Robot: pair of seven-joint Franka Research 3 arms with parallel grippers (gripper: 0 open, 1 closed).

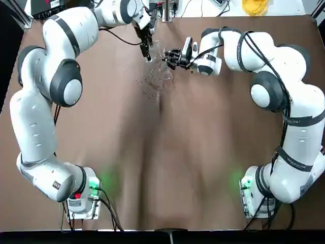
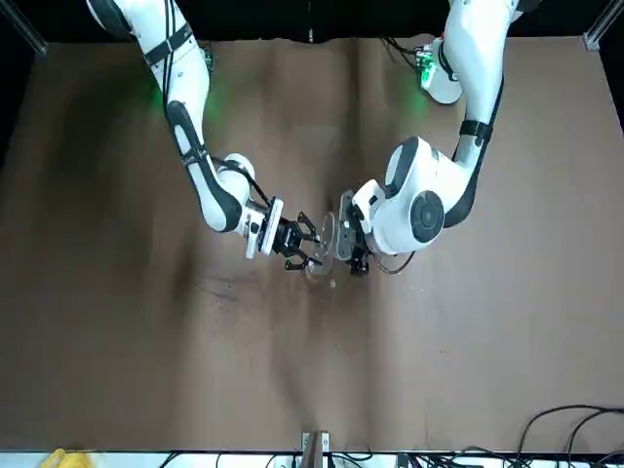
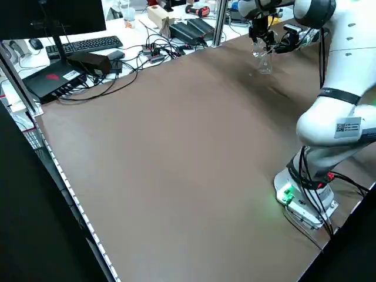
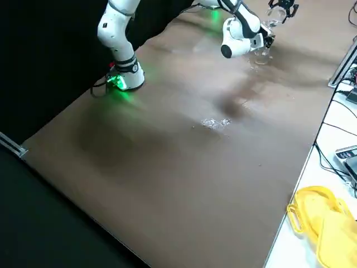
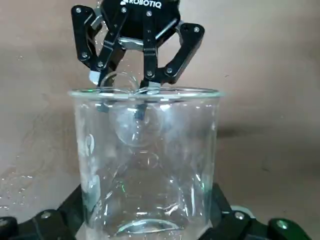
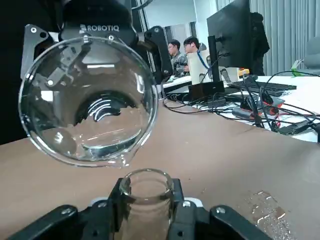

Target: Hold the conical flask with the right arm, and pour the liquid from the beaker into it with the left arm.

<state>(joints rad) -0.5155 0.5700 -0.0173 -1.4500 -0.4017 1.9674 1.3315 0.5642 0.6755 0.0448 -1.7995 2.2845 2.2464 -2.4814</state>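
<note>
Top view: white left arm [image 1: 56, 86] reaches to the far middle of the brown table [image 1: 162, 168], its black left gripper [image 1: 147, 47] clamped on the small clear glass beaker [image 1: 155, 47], held tilted. White cable-wrapped right arm [image 1: 274, 91] comes in from the other side; black right gripper [image 1: 171, 57] is closed on the neck of the clear glass conical flask [image 1: 161, 72], which stands on the table just below the beaker. Wet splashes [image 1: 144, 86] beside the flask.

Front view: the two grippers meet mid-table, right gripper [image 2: 297, 243] at picture left, left gripper [image 2: 351, 244] at picture right, flask [image 2: 319, 268] between and under them. Glass hard to make out here.

Left side view: flask [image 3: 264, 61] stands upright at the far end, grippers above it. Black keyboard [image 3: 82, 45] and cables on a bench past the table edge.

Right side view: flask [image 4: 262, 53] by the right arm's wrist; a splash patch [image 4: 216, 123] mid-table; yellow plastic container [image 4: 326, 223] off the table edge.

Left wrist view: beaker [image 5: 145, 165] fills the frame, gripped between the left fingers [image 5: 60, 220]; right gripper [image 5: 127, 85] beyond, pinching the flask neck [image 5: 122, 82].

Right wrist view: flask mouth [image 6: 146, 187] held between the right fingers [image 6: 107, 210]; beaker [image 6: 87, 100] tipped over it, spout just above the mouth, colourless liquid [image 6: 95, 142] pooled at the lower side. People [image 6: 182, 50] sit at desks in the background by a black monitor [image 6: 227, 35].
</note>
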